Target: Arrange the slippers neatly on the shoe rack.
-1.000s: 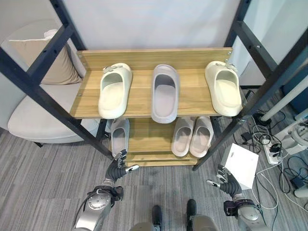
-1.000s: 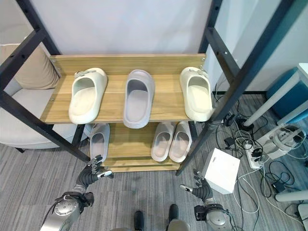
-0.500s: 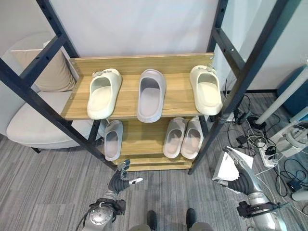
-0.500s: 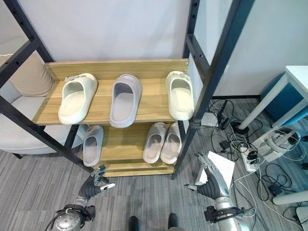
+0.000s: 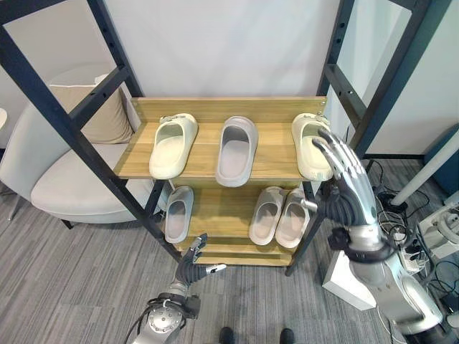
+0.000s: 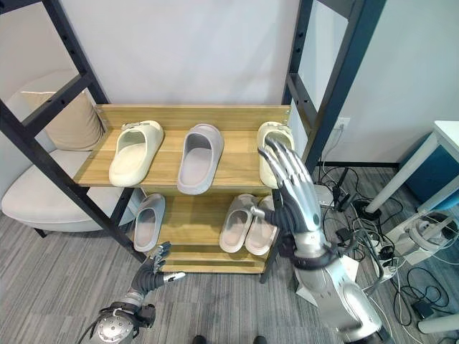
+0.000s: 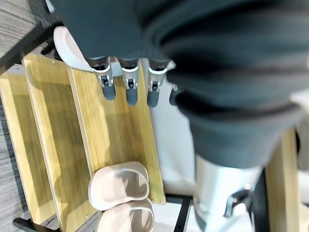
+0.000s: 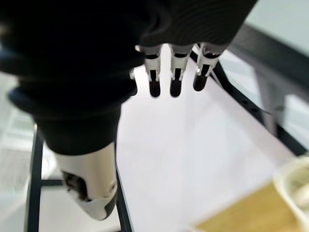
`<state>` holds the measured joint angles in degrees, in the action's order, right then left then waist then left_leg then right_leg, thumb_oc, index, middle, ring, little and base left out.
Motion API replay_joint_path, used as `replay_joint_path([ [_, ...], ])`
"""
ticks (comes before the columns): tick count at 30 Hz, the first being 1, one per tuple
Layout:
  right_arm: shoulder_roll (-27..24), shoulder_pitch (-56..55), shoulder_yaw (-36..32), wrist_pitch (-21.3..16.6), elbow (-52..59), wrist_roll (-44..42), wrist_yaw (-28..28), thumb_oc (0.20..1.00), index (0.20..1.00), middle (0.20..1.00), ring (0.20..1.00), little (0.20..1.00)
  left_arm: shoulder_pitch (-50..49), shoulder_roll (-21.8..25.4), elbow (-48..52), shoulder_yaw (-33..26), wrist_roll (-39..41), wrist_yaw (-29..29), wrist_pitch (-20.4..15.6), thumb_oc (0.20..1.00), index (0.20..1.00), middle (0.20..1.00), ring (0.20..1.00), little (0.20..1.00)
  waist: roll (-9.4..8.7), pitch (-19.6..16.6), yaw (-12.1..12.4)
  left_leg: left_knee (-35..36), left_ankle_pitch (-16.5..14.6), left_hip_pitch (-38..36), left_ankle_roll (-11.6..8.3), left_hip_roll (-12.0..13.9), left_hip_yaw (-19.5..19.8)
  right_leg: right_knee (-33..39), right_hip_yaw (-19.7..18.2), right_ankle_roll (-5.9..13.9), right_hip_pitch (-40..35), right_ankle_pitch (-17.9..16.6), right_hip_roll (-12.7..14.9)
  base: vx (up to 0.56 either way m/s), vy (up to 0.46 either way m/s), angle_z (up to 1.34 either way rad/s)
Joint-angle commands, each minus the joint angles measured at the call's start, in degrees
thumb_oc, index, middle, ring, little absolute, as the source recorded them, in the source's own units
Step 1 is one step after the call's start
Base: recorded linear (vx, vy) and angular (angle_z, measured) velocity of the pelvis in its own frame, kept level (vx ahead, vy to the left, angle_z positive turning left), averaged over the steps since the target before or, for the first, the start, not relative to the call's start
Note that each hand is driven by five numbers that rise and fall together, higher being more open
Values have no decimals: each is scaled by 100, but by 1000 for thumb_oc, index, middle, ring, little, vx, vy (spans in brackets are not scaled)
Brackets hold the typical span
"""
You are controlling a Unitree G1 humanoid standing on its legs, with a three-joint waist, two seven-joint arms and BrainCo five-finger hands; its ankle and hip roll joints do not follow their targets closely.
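Slippers on shoe rack (image 5: pixel 215 244). Left hand (image 5: pixel 190 269) low, fingers spread, empty; just beyond it, grey slipper (image 5: pixel 176 213) and pale pair (image 5: pixel 280 215) on lower shelf. Right hand (image 5: pixel 348 186) raised, fingers straight, empty, before cream slipper (image 5: pixel 310 145); further left on top shelf, grey slipper (image 5: pixel 237 150), cream slipper (image 5: pixel 172 145).

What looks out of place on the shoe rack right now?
The grey slipper sits between the two cream slippers on the top shelf, splitting that pair, while its likely match lies alone on the lower shelf.
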<state>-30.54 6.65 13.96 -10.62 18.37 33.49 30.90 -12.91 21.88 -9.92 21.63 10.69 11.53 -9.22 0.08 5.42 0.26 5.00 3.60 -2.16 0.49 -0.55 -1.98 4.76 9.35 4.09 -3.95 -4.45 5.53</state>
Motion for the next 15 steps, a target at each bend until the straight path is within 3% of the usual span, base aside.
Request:
replay_joint_path([
  [1, 18, 419, -340, 159, -153, -479, 115, 1000, 1000, 1000, 1000, 1000, 365, 83, 7, -354, 351, 21, -330, 1000, 1000, 1000, 1000, 1000, 0, 175, 118, 0, -1063, -425, 186, -93, 107, -383, -60, 129, -426, 1147, -34, 19, 54, 14],
  [9, -60, 1196, -528, 457, -1350, -981, -113, 1000, 1000, 1000, 1000, 1000, 174, 83, -144, -569, 559, -303, -313, 1000, 1000, 1000, 1000, 1000, -127, 172, 544, 0, -1074, -397, 219, -190, 334, -369, 146, 162, -508, 1118, 18, 31, 28, 12],
  [10, -59, 1484, -469, 506, -1657, -1171, -127, 1000, 1000, 1000, 1000, 1000, 177, 101, -178, -568, 602, -358, -301, 1000, 1000, 1000, 1000, 1000, -171, 174, 682, 0, -1075, -381, 221, -202, 388, -338, 206, 170, -531, 1111, 25, 53, 29, 14],
  [15, -50, 2132, -207, 562, -1894, -1185, -139, 1000, 1000, 1000, 1000, 1000, 280, 130, -204, -534, 654, -387, -294, 1000, 1000, 1000, 1000, 1000, -233, 184, 871, 0, -1053, -336, 211, -219, 454, -257, 277, 165, -555, 1101, 20, 28, 8, 11],
])
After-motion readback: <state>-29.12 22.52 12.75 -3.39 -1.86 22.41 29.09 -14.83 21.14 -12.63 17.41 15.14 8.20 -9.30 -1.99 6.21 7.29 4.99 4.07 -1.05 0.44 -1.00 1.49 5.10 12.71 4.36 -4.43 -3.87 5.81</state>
